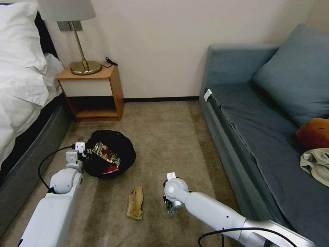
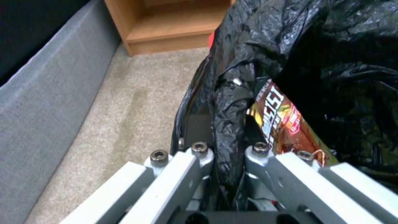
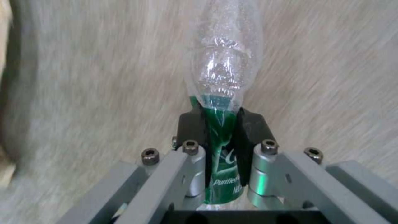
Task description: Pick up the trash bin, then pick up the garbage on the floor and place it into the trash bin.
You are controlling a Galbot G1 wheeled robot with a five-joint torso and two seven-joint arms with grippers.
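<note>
The trash bin [image 1: 118, 147], lined with a black bag [image 2: 331, 62], tilts its opening toward me on the left of the carpet. My left gripper [image 1: 83, 152] [image 2: 222, 146] is shut on its bag-covered rim. Inside lie a gold-brown snack wrapper [image 1: 104, 153] [image 2: 286, 124] and a red packet [image 1: 110, 169]. A crumpled tan paper bag [image 1: 135, 203] lies on the floor in front of the bin. To its right, low over the carpet, my right gripper [image 1: 169, 204] [image 3: 222, 124] is shut on a small clear bottle [image 1: 170, 209] [image 3: 226, 62], its black pads [image 3: 191, 124] pinching the green label.
A wooden nightstand [image 1: 94, 92] with a brass lamp [image 1: 85, 67] stands against the far wall, and the bed [image 1: 24, 85] runs along the left. A blue sofa [image 1: 260, 130] fills the right, holding a brown plush toy [image 1: 313, 132] and a beige jacket [image 1: 317, 164]. Open carpet lies between them.
</note>
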